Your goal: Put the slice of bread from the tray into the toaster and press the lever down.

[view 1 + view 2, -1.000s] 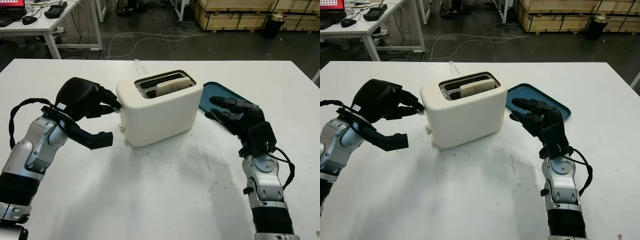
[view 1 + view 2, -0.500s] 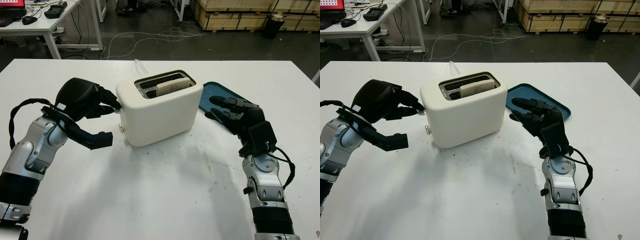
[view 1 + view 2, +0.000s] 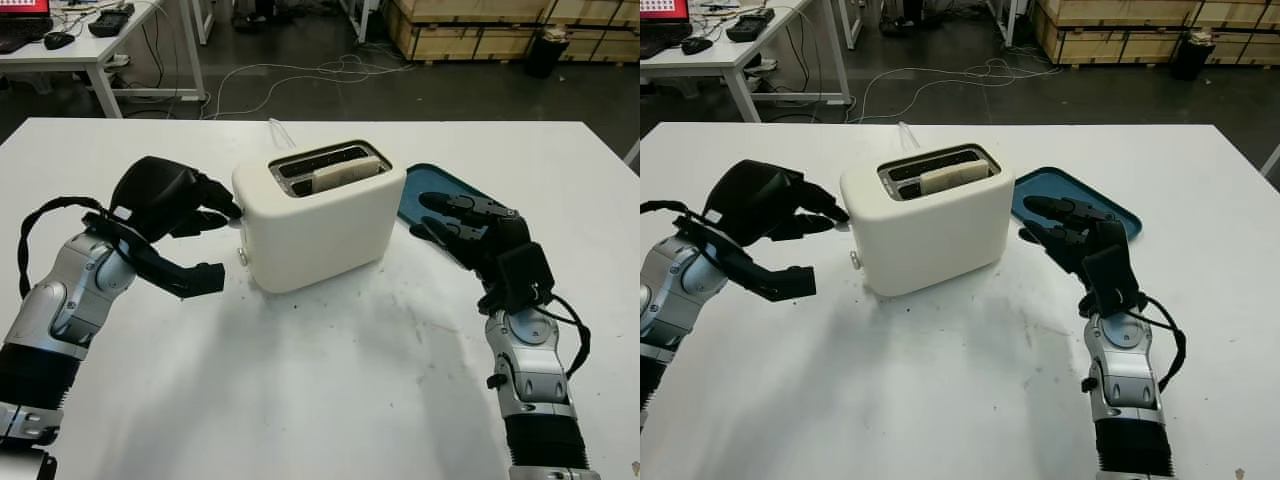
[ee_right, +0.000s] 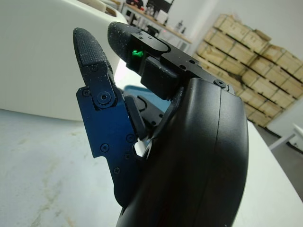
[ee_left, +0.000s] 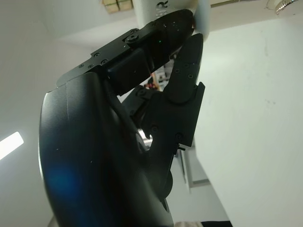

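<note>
The cream toaster (image 3: 320, 225) stands mid-table, and the slice of bread (image 3: 345, 174) sits low in its nearer slot, only its top edge showing. My left hand (image 3: 222, 240) is at the toaster's left end, open, its fingertips (image 5: 177, 26) pressed on the lever knob (image 5: 202, 14) and its thumb hanging free below. To the right of the toaster my right hand (image 3: 462, 222) is open and holds nothing, hovering over the near edge of the dark blue tray (image 3: 425, 185), which has nothing on its visible part.
A white power cable (image 3: 280, 132) runs off the back of the table behind the toaster. Bare white tabletop stretches in front of the toaster. Beyond the far edge are a desk (image 3: 90, 50), floor cables and wooden crates (image 3: 470, 25).
The bread has sunk lower into the slot, and my left fingertips have stayed at the lever. The right hand has stayed put.
</note>
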`<state>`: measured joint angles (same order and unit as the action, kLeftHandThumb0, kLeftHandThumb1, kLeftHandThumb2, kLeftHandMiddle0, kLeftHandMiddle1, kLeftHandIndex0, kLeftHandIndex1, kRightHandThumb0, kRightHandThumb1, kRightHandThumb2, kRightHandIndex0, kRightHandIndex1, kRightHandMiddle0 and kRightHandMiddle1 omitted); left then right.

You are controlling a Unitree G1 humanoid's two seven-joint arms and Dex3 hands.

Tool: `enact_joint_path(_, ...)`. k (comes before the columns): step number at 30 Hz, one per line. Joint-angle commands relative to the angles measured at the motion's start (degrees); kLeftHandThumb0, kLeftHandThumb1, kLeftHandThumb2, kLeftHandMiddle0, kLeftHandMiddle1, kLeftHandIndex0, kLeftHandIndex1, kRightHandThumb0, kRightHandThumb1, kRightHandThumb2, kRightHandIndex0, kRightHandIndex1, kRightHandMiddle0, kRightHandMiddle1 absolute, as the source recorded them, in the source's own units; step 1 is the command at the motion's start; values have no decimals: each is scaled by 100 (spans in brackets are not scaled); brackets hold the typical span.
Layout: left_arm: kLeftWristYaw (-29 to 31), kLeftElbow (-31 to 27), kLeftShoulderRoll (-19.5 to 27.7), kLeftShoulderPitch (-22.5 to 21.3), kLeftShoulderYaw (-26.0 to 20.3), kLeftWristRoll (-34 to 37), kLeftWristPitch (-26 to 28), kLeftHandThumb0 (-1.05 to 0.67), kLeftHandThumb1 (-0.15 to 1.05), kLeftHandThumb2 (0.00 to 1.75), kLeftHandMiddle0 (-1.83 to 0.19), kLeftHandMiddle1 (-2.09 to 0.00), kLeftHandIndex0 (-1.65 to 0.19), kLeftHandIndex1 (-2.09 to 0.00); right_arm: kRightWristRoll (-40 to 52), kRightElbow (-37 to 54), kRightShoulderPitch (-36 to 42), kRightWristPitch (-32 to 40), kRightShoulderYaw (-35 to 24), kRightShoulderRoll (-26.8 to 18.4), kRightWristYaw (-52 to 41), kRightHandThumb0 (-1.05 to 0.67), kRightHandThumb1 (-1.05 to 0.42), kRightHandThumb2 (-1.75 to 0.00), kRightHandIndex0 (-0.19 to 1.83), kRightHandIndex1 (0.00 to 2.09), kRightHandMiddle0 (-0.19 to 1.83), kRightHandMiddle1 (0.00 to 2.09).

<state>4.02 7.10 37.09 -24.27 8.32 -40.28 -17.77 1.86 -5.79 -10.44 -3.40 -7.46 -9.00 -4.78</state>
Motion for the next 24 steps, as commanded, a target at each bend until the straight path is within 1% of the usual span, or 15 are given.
enact_joint_path(1, 135, 74, 43, -97, 126, 22, -81, -32, 85, 0, -91, -160, -135, -7, 55, 122, 20, 123, -7, -12, -3, -57, -84, 0, 117, 25, 116, 0)
enact_joint_path(3, 254, 138, 61, -160, 176, 66, -146, -31, 85, 0, -90, -163, -138, -8, 76, 133, 20, 139, -11, -8, -17, -56, -84, 0, 117, 25, 117, 0)
enact_joint_path(6, 602, 190, 6, -233, 254, 172, -61, -28, 84, 0, -86, -169, -134, -6, 100, 88, 9, 73, -21, -21, -60, -56, -84, 0, 116, 25, 116, 0)
enact_joint_path(8, 672, 243, -122, -166, 380, 81, 95, -24, 81, 0, -83, -173, -128, -4, 81, 42, -2, -12, -23, -49, -83, -57, -84, 0, 117, 26, 116, 0)
enact_joint_path(10, 607, 333, -274, -10, 542, -15, 214, -23, 80, 0, -81, -174, -127, -3, 76, 13, -10, -61, -30, -61, -99, -57, -85, 0, 117, 27, 116, 0)
enact_joint_path(11, 576, 411, -382, 112, 669, -57, 270, -22, 81, 1, -79, -171, -126, -2, 77, 7, -15, -61, -35, -65, -105, -57, -85, 0, 116, 27, 116, 0)
enact_joint_path(13, 504, 598, -576, 309, 955, -189, 355, -22, 83, 1, -80, -164, -128, -3, 75, 7, -27, -30, -43, -77, -121, -58, -85, 0, 116, 27, 116, 0)
enact_joint_path(14, 490, 741, -686, 384, 1136, -293, 421, -22, 83, 1, -82, -153, -128, -3, 77, 9, -34, -16, -41, -84, -136, -58, -85, 0, 116, 28, 116, 0)
enact_joint_path(16, 474, 1067, -864, 432, 1462, -455, 528, -27, 82, 0, -78, -158, -131, -4, 64, 46, -42, 45, -20, -103, -154, -57, -85, 0, 116, 28, 116, 0)
enact_joint_path(17, 497, 1209, -929, 417, 1584, -495, 589, -28, 83, 0, -75, -160, -129, -3, 55, 63, -47, 71, -8, -111, -156, -56, -85, 0, 115, 28, 116, 0)
enact_joint_path(18, 507, 1316, -980, 392, 1680, -539, 647, -30, 84, 1, -74, -155, -126, -2, 43, 103, -50, 151, 3, -119, -147, -56, -85, 0, 115, 29, 116, 0)
enact_joint_path(20, 501, 1444, -1060, 376, 1806, -554, 754, -30, 84, 1, -75, -154, -128, -3, 25, 119, -58, 199, 16, -126, -146, -56, -84, 0, 115, 29, 116, 0)
enact_joint_path(22, 474, 1512, -1142, 417, 1889, -521, 846, -28, 84, 0, -74, -149, -128, -2, 50, 62, -68, 143, 13, -132, -183, -55, -84, 0, 115, 30, 116, 0)
enact_joint_path(24, 424, 1570, -1222, 499, 1958, -489, 926, -27, 84, 1, -75, -143, -131, -4, 57, 30, -70, 107, 16, -149, -214, -56, -84, 0, 115, 30, 116, 0)
